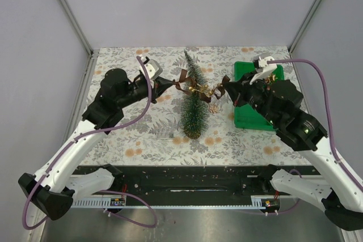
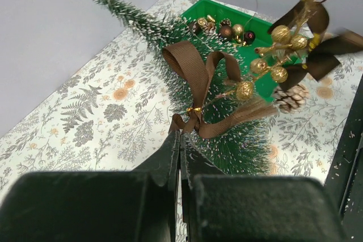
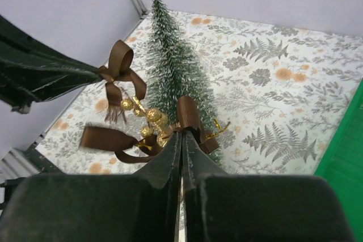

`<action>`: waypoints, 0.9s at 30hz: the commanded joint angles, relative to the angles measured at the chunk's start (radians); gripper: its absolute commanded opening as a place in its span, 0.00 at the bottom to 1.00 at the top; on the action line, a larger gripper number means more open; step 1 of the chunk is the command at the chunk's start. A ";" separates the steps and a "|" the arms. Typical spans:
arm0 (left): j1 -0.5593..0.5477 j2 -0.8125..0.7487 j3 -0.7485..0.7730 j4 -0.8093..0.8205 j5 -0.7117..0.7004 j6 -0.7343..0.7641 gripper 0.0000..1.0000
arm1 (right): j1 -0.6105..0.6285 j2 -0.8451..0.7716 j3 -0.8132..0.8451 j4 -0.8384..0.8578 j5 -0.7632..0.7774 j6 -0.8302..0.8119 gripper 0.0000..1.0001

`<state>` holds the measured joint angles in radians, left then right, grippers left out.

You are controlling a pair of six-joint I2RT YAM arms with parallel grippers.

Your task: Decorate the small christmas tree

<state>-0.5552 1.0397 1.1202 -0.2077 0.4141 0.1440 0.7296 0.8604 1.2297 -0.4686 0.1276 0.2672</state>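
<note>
Garland (image 1: 198, 89) of brown ribbon bows and gold beads, stretched sideways across one small christmas tree (image 1: 193, 114), partway up; touching the bristles or just in front, cannot tell. Tree dark green, lightly frosted, standing on a round tan base at the middle of a fern-and-flower patterned surface (image 1: 153, 140), between two arms. Jaws of left gripper (image 2: 180, 140) pressed together on the tail of one bow. Jaws of right gripper (image 3: 181, 137) clamped on ribbon at the other end of the garland. At least three bows, the middle one blurred; about six gold beads. One frosted pinecone (image 2: 290, 97) just beside the tree, below the beads; hanging or lying, cannot tell. One green tray (image 1: 245, 118) at the right, largely hidden under the right arm, holding several small gold and dark baubles (image 2: 232, 29), too small to count.
</note>
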 commanded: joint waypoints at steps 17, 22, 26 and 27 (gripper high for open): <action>0.032 -0.072 -0.065 -0.012 -0.132 -0.087 0.00 | 0.008 0.256 0.152 0.177 0.104 -0.201 0.00; 0.032 0.006 -0.048 -0.058 -0.164 -0.078 0.00 | 0.008 0.290 0.129 0.202 0.078 -0.192 0.00; 0.032 0.127 0.007 -0.068 -0.155 -0.073 0.01 | 0.008 0.315 0.105 0.222 0.063 -0.186 0.00; 0.032 0.152 0.015 -0.062 -0.146 -0.075 0.01 | 0.008 0.322 0.103 0.220 0.057 -0.183 0.00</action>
<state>-0.5289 1.1015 1.0737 -0.2703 0.2848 0.0708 0.7303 1.1641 1.3346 -0.3141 0.1967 0.0864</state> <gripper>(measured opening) 0.020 0.017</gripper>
